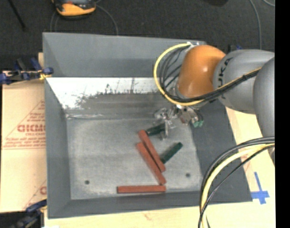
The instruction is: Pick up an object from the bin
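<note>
Camera view: claw (pixel 164 122) low in the bin (pixel 97 151), near the back wall and right of centre. Its tip is just over a small dark green piece (pixel 156 131) that lies against the upper end of two long red-brown bars (pixel 151 156).

Claw opening: cannot tell, the wrist masks it.

A second dark green piece (pixel 172 151) lies just right of the bars. A third bar (pixel 141 189) lies apart, by the front wall.

Risks, as judged:
- The green piece is small and butts the bar ends, so the claw may nip a bar too, or nudge the piece aside and catch nothing.
- The two bars lie side by side, so lifting one may drag its neighbour.
- The back wall is near, so a tilted approach could scrape it.
</note>
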You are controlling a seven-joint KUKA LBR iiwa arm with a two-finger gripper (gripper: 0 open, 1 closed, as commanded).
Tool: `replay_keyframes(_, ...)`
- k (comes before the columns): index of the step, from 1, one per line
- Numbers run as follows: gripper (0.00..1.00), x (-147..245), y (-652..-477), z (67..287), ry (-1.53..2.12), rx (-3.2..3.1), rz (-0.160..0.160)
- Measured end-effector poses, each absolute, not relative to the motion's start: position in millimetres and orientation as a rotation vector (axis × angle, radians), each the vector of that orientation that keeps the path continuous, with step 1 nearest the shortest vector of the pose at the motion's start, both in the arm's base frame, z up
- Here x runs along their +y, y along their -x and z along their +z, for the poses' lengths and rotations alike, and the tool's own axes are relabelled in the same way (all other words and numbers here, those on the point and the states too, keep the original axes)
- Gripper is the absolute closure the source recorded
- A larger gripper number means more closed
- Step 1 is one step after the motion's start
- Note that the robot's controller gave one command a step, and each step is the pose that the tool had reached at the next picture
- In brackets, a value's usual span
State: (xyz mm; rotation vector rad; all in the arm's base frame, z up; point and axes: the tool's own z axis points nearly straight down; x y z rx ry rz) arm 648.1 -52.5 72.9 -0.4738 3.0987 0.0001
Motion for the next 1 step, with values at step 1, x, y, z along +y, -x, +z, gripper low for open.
replay_keyframes(1,1.0,-55.0,-651.3,231.7,0.553,3.085,-0.003)
